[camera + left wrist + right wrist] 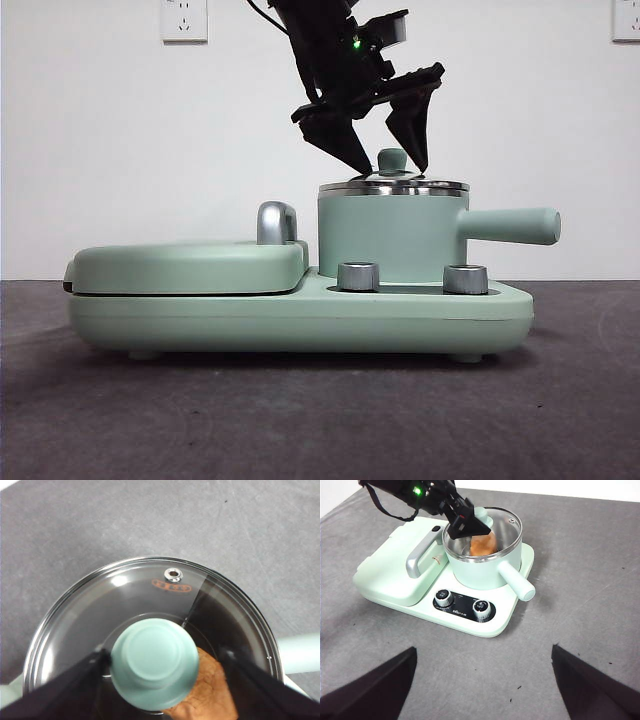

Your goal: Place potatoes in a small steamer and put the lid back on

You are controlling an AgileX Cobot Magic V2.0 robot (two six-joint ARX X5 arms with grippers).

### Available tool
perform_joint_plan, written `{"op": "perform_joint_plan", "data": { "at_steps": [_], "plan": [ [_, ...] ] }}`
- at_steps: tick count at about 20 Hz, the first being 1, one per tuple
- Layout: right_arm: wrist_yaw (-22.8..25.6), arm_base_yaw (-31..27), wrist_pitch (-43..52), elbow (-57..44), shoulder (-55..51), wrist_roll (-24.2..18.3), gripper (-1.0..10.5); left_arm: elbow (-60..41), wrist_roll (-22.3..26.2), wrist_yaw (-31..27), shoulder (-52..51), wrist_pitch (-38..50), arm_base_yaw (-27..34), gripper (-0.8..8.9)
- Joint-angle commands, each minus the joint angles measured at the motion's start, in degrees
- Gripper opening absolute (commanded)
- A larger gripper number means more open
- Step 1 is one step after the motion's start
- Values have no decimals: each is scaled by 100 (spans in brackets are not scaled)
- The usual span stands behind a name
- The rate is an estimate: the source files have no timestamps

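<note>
Potato, orange-brown and oblong, lies inside the small steamer beneath the glass lid, which sits level on the steel rim. Steamer's straight handle extends sideways, away from the flat griddle beside it. Left gripper straddles the lid's knob, jaws spread wide and clear of it. Right gripper hangs well apart over the table, jaws wide and holding nothing.
</note>
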Motion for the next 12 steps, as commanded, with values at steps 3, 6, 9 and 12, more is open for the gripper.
{"op": "perform_joint_plan", "data": {
  "at_steps": [3, 6, 9, 12],
  "plan": [
    [26, 33, 70, 59, 15, 61, 428, 643, -369, 9, 122, -243, -48, 411],
    [24, 33, 70, 59, 15, 61, 428, 1001, -380, 9, -140, -870, -15, 411],
    [22, 33, 92, 59, 17, 59, 428, 1003, -549, 26, -656, -1716, 26, 410],
    [-4, 33, 197, 59, 17, 59, 428, 964, -651, 26, -1207, -2592, 28, 409]
  ]
}}
